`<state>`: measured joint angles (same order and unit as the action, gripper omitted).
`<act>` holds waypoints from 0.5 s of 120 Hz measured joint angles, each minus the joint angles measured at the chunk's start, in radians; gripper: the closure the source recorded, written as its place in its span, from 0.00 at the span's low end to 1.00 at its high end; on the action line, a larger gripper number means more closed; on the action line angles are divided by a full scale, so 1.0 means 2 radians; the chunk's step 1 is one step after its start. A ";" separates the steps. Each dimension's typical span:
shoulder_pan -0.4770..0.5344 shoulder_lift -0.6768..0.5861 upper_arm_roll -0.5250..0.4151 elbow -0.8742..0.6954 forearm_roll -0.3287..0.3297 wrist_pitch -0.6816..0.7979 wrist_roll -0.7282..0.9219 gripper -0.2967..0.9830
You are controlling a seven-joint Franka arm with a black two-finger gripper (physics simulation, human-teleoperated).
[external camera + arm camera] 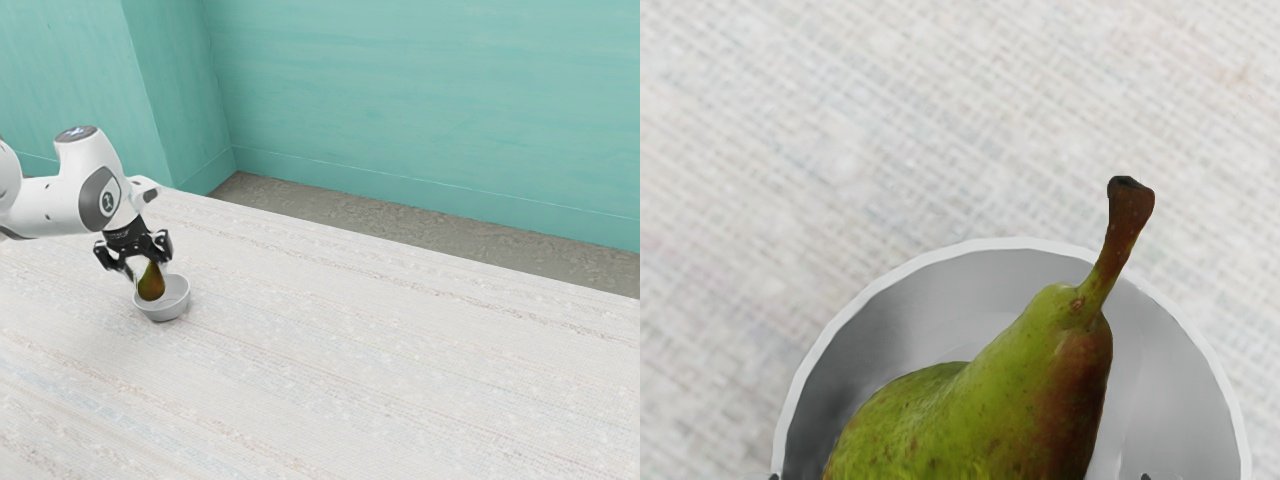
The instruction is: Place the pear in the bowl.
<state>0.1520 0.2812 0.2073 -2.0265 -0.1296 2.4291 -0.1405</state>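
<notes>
A: Exterior view: teal wall (400,100), grey floor (420,225), pale table (380,360). Where's the bowl?
B: Bowl (162,311) sits toward the exterior view's left, in from the table's wall-side edge. Pear (151,284) is in it, narrow end up.
A: Gripper (149,267) state?
B: Just over the bowl, fingers apart, pear's top between them. Reads as let go.
A: Wrist view?
B: Pear's body inside the rim, long axis tilted, stem (1127,218) crossing the rim line from this angle. Can't see if it's on the bottom.
A: Next?
B: Pear lies directly below the hand, so I'd back straight up. Risk: a finger snagging the neck and tipping it.
</notes>
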 joint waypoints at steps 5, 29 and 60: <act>0.000 0.000 0.000 0.000 -0.001 0.000 0.003 0.38; 0.000 -0.010 0.000 0.002 -0.004 -0.003 0.016 0.29; -0.003 -0.143 -0.007 0.007 -0.005 -0.083 0.025 0.25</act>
<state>0.1464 -0.0049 0.1939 -2.0123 -0.1391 2.2629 -0.0904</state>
